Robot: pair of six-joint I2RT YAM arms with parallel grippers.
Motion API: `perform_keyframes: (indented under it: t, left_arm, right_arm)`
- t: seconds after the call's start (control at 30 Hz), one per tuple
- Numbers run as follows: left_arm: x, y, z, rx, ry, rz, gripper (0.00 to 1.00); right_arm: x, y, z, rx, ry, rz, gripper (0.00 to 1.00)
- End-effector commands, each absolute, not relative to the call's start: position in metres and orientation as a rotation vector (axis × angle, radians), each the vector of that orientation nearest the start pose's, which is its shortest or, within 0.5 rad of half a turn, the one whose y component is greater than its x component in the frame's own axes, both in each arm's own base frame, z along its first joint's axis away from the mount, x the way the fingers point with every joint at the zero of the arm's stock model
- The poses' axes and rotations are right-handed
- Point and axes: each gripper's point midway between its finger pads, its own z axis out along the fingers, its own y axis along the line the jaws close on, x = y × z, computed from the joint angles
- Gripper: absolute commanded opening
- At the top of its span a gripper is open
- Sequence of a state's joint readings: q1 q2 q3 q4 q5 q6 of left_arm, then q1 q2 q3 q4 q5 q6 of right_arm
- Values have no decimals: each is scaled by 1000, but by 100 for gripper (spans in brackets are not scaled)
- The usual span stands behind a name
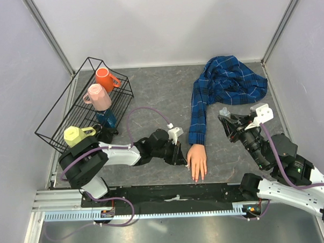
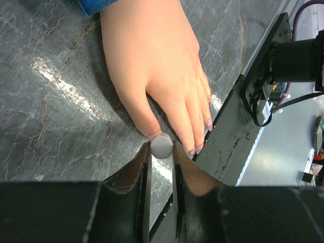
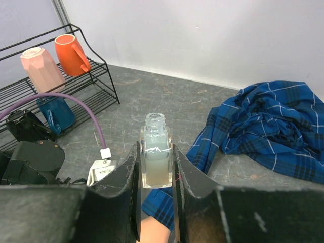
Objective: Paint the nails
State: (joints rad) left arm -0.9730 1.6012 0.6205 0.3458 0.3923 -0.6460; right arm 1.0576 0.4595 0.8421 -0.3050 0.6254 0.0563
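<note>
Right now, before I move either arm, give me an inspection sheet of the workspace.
Surface: grey marbled table.
Job's things: mannequin hand palm down at the near edge; nails look pinkish; plaid sleeve bunched at the back.
Clutter: wire rack on the left with an orange mug, pink mug and yellow mug.
Grippers: left pincer shut on a white cap beside the thumb tip; right pincer shut on an upright, uncapped bottle.
Cables: purple cable loops over the table; another runs along the right arm.
Surroundings: pale walls; nothing else seen.
</note>
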Motion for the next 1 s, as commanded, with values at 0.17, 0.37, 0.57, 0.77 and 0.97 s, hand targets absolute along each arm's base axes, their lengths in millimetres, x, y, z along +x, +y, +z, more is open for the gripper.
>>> perform_keyframes:
  t: [0.17, 0.37, 0.57, 0.77, 0.97]
  left_arm:
    - [149, -368, 60, 669, 2319, -1217, 2]
    - [155, -366, 61, 662, 2313, -1210, 2]
    - [156, -367, 63, 677, 2302, -1210, 2]
    - [159, -369, 66, 685, 2287, -1208, 2]
    - [162, -369, 67, 688, 2281, -1203, 2]
  right_arm:
    - [190, 134, 358, -241, 1486, 444, 0]
    - [190, 134, 358, -243, 1487, 442, 0]
    - [191, 135, 358, -247, 1490, 441, 0]
    - [190, 136, 357, -251, 1490, 444, 0]
    - [191, 136, 357, -249, 1492, 444, 0]
